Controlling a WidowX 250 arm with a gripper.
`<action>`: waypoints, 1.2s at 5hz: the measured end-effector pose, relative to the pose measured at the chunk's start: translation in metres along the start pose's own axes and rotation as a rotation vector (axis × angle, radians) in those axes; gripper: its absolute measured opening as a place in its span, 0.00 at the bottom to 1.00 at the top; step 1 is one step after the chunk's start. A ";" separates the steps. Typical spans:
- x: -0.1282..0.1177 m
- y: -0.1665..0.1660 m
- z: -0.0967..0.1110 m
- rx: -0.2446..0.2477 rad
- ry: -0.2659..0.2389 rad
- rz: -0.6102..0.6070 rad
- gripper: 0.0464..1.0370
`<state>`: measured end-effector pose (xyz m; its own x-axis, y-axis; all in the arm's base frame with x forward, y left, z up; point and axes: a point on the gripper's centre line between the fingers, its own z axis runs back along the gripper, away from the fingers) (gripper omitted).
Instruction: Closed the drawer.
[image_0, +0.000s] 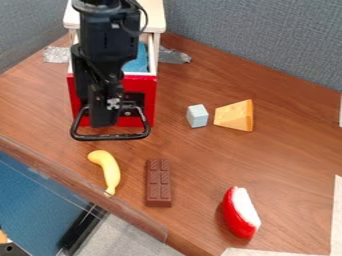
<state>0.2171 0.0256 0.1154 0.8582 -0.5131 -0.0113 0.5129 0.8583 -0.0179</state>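
Observation:
The black gripper hangs down in front of the red drawer front, with its lower end just inside the loop of the black handle. The drawer stands partly pulled out of the white-topped cabinet; its blue inside shows to the right of the arm. The arm covers the left and middle of the drawer. Whether the gripper touches the handle or the drawer front, I cannot tell.
Before the drawer lie a yellow banana and a brown chocolate bar. To the right are a pale blue block, a cheese wedge and a red-and-white piece. Grey partitions stand behind.

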 end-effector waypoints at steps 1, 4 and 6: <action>0.004 -0.006 -0.013 0.051 -0.004 0.157 0.96; 0.005 -0.022 -0.046 0.054 -0.122 0.542 0.96; -0.001 -0.012 -0.061 0.101 -0.278 0.689 0.96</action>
<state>0.2091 0.0153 0.0542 0.9521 0.1509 0.2661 -0.1548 0.9879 -0.0064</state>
